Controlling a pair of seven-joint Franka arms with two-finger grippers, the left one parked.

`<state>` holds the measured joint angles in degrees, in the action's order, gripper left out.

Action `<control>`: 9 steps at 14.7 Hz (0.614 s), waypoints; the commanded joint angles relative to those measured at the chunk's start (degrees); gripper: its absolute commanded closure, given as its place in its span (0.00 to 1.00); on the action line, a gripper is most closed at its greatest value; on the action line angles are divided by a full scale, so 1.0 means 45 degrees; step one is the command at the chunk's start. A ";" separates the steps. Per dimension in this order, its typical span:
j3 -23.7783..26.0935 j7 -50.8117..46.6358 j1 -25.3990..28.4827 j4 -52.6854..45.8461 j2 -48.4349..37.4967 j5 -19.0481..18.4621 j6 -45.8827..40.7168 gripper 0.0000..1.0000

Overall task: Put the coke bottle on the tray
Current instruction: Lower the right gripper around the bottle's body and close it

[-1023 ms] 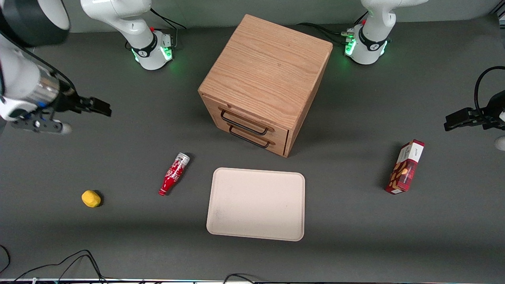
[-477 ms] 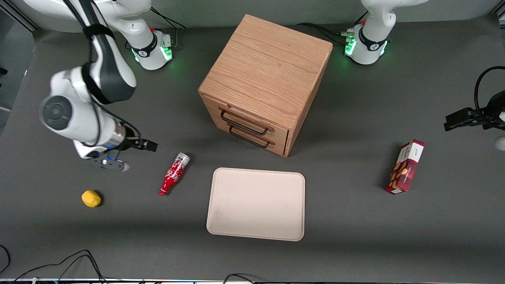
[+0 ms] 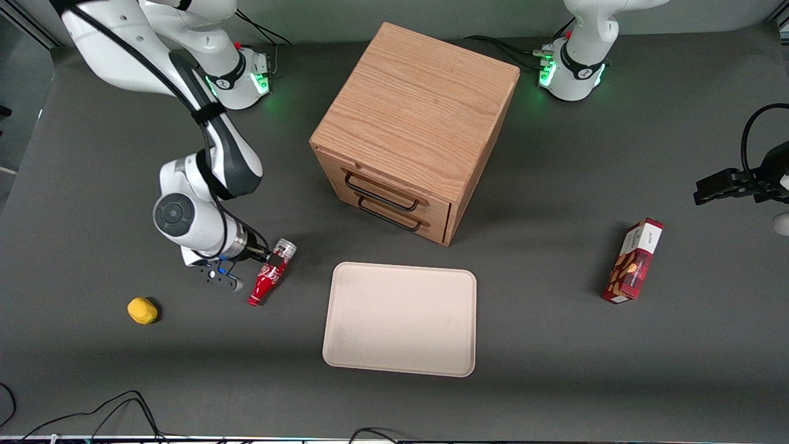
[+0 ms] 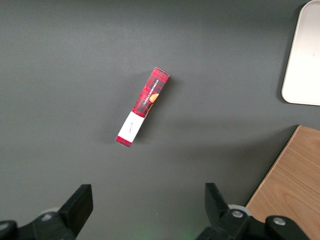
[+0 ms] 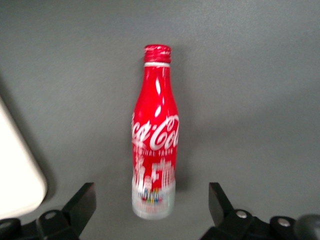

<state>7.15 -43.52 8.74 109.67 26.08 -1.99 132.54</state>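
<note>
— Two fingers standing wide apart on the gripper (image 5: 150,210), holding nothing, hovering over the silver base end of the bottle (image 5: 154,135).

— Still the reach-in step, judging by that?

— Looking so. Lying flat on the table (image 3: 123,382), the bottle (image 3: 271,274), neck pointing toward the front camera, base between the fingers but not touching either.

— Calling for what next?

— Probably dropping lower, closing across the body, lifting, then carrying over to the tray (image 3: 400,317), sitting just beside and bare. Watching for rolling, being round.

— Reading any writing?

— White "Coca-Cola" script across the red body, small print under it too fine to read, a white skyline pattern above the silver base.

— Anything farther out?

— Sitting nearby, a yellow lump (image 3: 142,310); a drawer cabinet (image 3: 416,123) farther from the camera than the tray; a red snack box (image 3: 633,261) toward the parked arm's end, lettering unreadable.
</note>
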 commanded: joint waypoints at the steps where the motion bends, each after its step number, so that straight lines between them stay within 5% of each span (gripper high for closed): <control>1: -0.0007 -0.1595 0.0051 -0.0172 0.1017 -0.1137 0.0974 0.00; 9: -0.0046 -0.1911 0.0051 -0.0308 0.1841 -0.1375 0.1719 0.00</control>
<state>7.09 -49.88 8.73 109.42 33.39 -6.58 139.59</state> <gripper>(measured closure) 0.000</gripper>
